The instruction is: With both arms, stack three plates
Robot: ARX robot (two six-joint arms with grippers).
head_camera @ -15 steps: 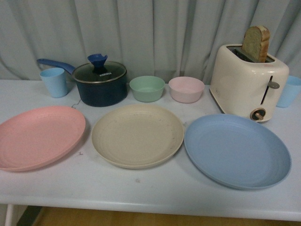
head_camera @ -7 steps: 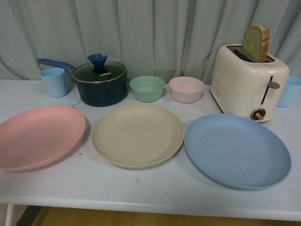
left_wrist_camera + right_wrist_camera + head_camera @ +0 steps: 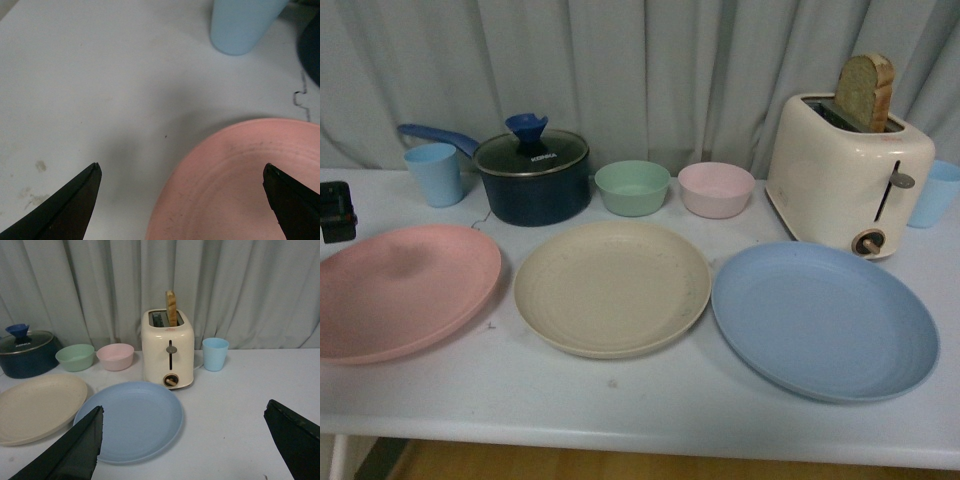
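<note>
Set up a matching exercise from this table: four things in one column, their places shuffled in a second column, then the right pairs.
Things
1. pink plate
2. beige plate
3. blue plate
4. bread slice

Places
A. on the table, just in front of the toaster
B. standing upright in the toaster's slot
C. closest to the left gripper
D. middle of the row of plates

Pairs: 1-C, 2-D, 3-A, 4-B

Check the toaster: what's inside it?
One bread slice stands upright in a toaster slot, upper part sticking out. The casing hides its lower part and the other slot's depth.
</note>
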